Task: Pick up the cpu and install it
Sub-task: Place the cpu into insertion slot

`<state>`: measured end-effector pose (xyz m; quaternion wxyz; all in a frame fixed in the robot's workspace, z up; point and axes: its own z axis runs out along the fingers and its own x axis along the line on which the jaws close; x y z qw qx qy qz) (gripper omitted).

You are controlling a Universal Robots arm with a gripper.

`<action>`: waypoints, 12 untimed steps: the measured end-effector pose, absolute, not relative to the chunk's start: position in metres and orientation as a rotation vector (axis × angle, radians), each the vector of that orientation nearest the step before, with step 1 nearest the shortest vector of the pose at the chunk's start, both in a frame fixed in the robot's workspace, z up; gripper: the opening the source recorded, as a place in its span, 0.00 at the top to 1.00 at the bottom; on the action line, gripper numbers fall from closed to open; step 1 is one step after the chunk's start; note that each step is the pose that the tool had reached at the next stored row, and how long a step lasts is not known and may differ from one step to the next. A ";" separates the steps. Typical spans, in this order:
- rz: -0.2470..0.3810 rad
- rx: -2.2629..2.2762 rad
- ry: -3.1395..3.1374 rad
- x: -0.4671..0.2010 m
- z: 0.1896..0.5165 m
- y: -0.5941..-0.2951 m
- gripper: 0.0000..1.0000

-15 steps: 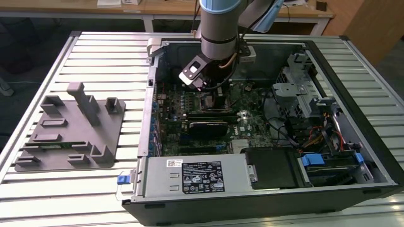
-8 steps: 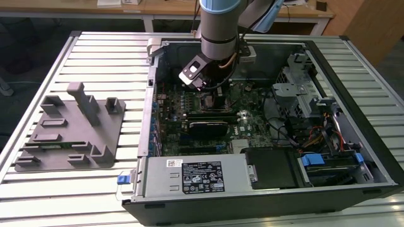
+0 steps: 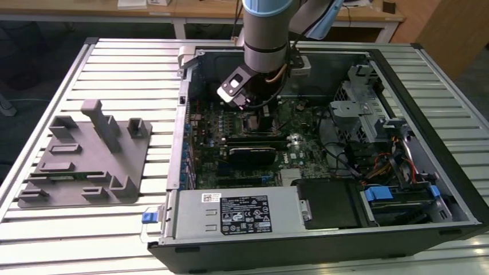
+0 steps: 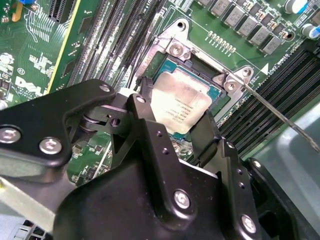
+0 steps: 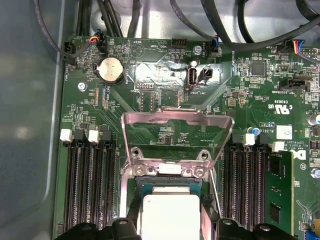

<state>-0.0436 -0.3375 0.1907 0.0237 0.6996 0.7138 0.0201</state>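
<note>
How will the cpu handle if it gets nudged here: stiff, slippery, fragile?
The cpu looks like a thin flat plate with a metal top, so it is probably stiff and light. That shiny top looks smooth, so likely slippery. It lies at the socket below the open metal frame; sideways shoves there seem risky.

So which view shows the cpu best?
The second wrist view: the cpu sits in the socket, silver top mostly visible. The first wrist view crops it at the edge; in the exterior view the arm hides it.
</note>
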 end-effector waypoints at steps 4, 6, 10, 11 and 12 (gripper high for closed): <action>0.062 2.173 2.202 -0.043 0.191 -0.337 0.45; 0.062 2.174 2.201 -0.043 0.191 -0.337 0.45; 0.063 2.175 2.201 -0.043 0.191 -0.337 0.45; 0.063 2.175 2.201 -0.043 0.191 -0.337 0.45; 0.063 2.175 2.201 -0.042 0.191 -0.337 0.45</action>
